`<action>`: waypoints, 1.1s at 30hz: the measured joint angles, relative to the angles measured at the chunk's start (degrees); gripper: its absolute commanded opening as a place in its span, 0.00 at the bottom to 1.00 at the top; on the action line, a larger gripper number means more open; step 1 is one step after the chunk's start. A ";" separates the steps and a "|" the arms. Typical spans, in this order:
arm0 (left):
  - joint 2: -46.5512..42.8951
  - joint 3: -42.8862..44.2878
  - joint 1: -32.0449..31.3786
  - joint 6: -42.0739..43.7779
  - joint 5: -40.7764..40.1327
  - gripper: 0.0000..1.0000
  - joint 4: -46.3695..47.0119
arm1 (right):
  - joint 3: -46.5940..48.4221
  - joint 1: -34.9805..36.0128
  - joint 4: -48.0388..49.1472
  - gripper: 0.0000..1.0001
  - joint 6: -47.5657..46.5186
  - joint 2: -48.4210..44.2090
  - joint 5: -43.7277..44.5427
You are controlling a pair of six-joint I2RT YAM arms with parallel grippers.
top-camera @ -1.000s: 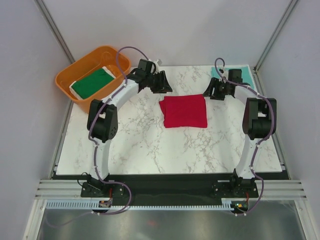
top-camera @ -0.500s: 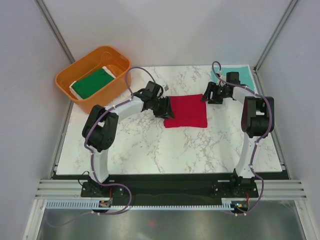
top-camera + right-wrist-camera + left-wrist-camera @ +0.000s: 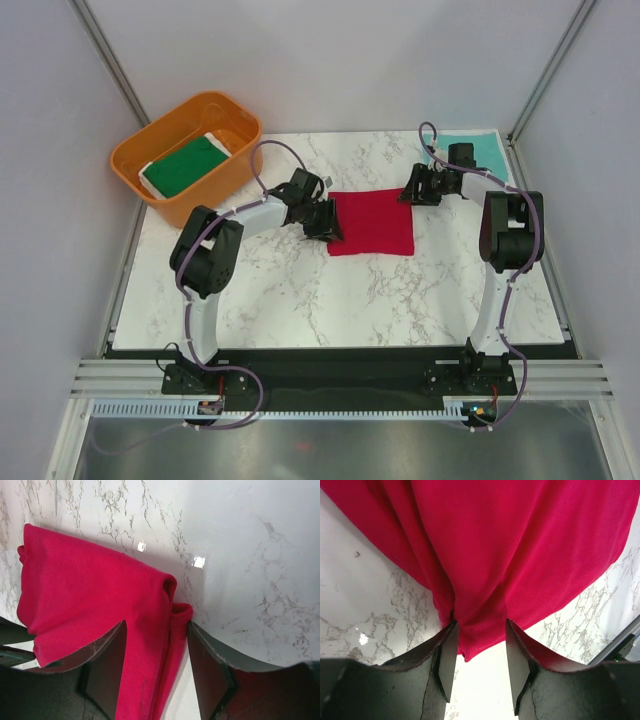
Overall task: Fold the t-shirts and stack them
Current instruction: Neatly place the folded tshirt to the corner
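Top view: the red t-shirt (image 3: 372, 222) lay folded into a flat rectangle mid-table (image 3: 300, 290), on glossy marble-patterned white. The teal t-shirt (image 3: 478, 150) lay flat at the far right corner. The dark green t-shirt (image 3: 185, 163) sat in the orange tub (image 3: 135, 160). Nothing was stacked, so I judged the task about midway.

Left wrist: the left gripper (image 3: 480, 640) had its jaws apart, straddling the soft, matte, rumpled corner.

Right wrist: the right gripper (image 3: 156, 645) had its jaws apart around the layered fold edge. Possibly the pads touched cloth; this was unclear.
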 measured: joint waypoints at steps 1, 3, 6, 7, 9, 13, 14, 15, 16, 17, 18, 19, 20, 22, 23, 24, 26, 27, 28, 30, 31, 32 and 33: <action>0.00 -0.04 0.13 0.02 0.00 0.50 0.09 | 0.17 -0.02 0.00 0.57 -0.02 0.20 -0.13; 0.02 -0.15 0.46 0.00 0.02 0.50 0.39 | 0.50 -0.15 0.20 0.52 -0.07 0.70 -0.74; 0.04 -0.42 1.07 -0.02 0.17 0.50 0.74 | 1.03 -0.61 0.31 0.43 -0.15 1.53 -1.68; 0.09 -0.46 1.18 -0.02 0.17 0.50 0.83 | 1.07 -0.79 0.46 0.37 -0.13 1.77 -2.08; 0.22 -0.46 1.40 -0.09 0.24 0.50 1.09 | 1.16 -1.25 0.70 0.28 -0.24 2.38 -2.73; 0.52 -0.46 1.60 -0.44 0.42 0.50 1.64 | 1.62 -1.92 0.83 0.08 -0.02 3.69 -5.22; 0.59 -0.46 1.66 -0.50 0.52 0.50 1.77 | 1.88 -2.03 0.79 0.03 -0.07 4.00 -5.79; 0.63 -0.46 1.73 -0.59 0.66 0.50 1.88 | 2.12 -2.10 0.83 0.00 0.02 4.33 -6.40; 0.68 -0.46 1.84 -0.66 0.70 0.50 1.97 | 2.34 -2.16 1.03 0.00 0.24 4.74 -7.23; 0.74 -0.44 1.92 -0.72 0.76 0.50 2.01 | 2.49 -2.21 1.18 0.00 0.48 5.03 -7.85; 0.79 -0.44 2.05 -0.83 0.87 0.50 2.05 | 2.54 -2.25 1.36 0.00 0.63 5.20 -8.41; 0.81 -0.44 2.23 -0.85 0.96 0.50 2.08 | 2.56 -2.27 1.57 0.00 0.74 5.31 -8.92; 0.83 -0.44 2.43 -0.85 1.03 0.50 2.08 | 2.56 -2.27 1.68 0.00 0.85 5.40 -9.14; 0.87 -0.46 2.97 -0.85 0.85 0.50 1.97 | 2.56 -2.25 1.81 0.00 1.05 5.40 -9.33; 0.87 -0.61 3.30 -0.83 0.39 0.51 1.90 | 2.54 -2.25 1.81 0.00 1.07 5.40 -9.31; 0.85 -0.85 3.67 -0.92 0.87 0.52 1.95 | 2.54 -2.25 1.81 0.00 1.11 5.40 -9.31; 0.42 -1.36 4.42 -1.09 2.47 0.52 1.55 | 2.51 -2.23 1.84 0.00 1.29 5.38 -9.22; -0.17 -1.73 4.76 -1.14 3.17 0.53 0.94 | 2.45 -2.21 1.81 0.00 1.40 5.25 -9.03; -1.05 -1.99 5.09 -1.18 3.58 0.53 0.00 | 2.32 -2.12 1.77 0.00 1.51 5.01 -8.50; -3.19 -2.08 5.60 -1.27 3.91 0.53 -1.22 | 1.79 -1.90 1.51 0.00 1.46 4.13 -7.02; -4.81 -2.08 5.79 -1.29 4.11 0.53 -1.57 | 1.42 -1.81 1.18 0.00 1.44 3.48 -6.01; -6.56 -2.08 5.99 -1.29 4.35 0.53 -1.75 | 1.11 -1.75 0.70 0.00 1.36 2.75 -4.63; -8.44 -2.05 6.12 -1.31 4.57 0.53 -1.75 | 1.01 -1.62 0.44 0.00 1.22 2.25 -3.85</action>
